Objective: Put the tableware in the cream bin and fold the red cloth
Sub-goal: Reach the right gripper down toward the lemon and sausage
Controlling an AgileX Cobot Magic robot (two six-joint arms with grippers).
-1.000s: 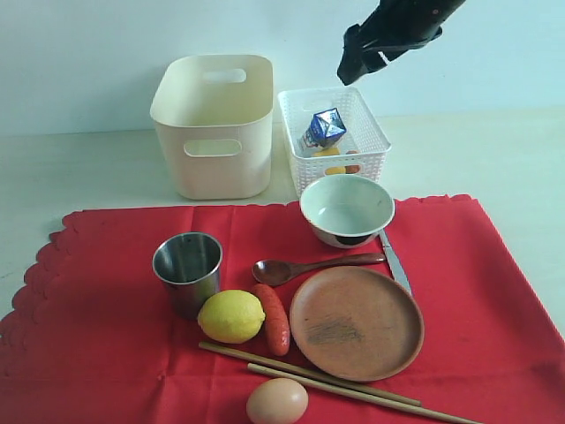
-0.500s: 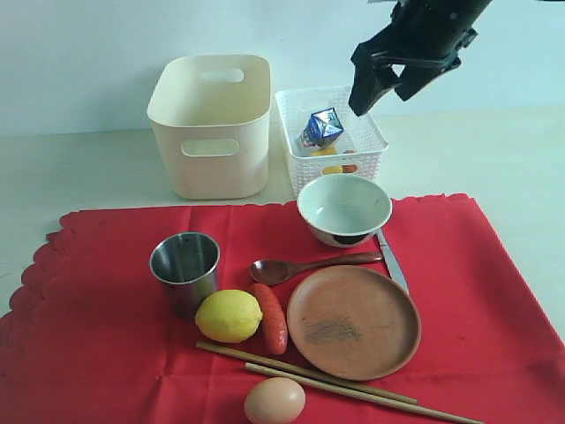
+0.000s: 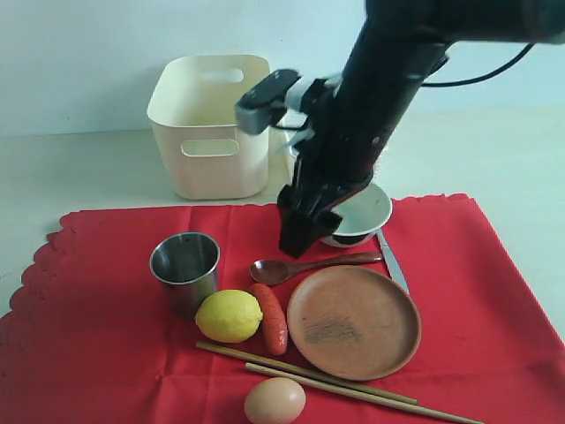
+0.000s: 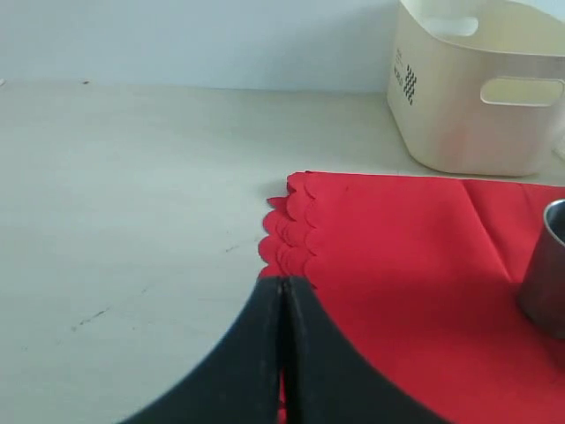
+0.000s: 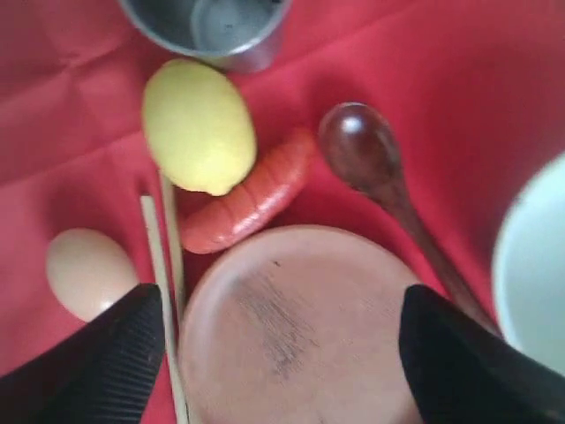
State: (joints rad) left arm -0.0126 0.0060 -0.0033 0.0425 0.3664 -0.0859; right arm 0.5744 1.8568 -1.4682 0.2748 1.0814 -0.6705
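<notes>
Spoon (image 3: 309, 265) lies mid-frame on red cloth (image 3: 97, 353), bowl end left, handle running right. Chopsticks (image 3: 327, 380) slant toward lower right. Cup (image 3: 185, 263) upright, empty; cream bin (image 3: 212, 124) upper left (inside unseen). Right gripper (image 5: 278, 305) slants down from upper right, fingers spread. Left gripper (image 4: 282, 296) pressed together at cloth's scalloped edge.

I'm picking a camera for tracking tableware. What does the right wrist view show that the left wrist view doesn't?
Only right wrist: wooden spoon, brown plate, chopsticks, white bowl edge, lemon, sausage, egg, framed by the open right gripper. Only left wrist: cream bin, table, the shut left gripper. Both: red cloth and steel cup.
</notes>
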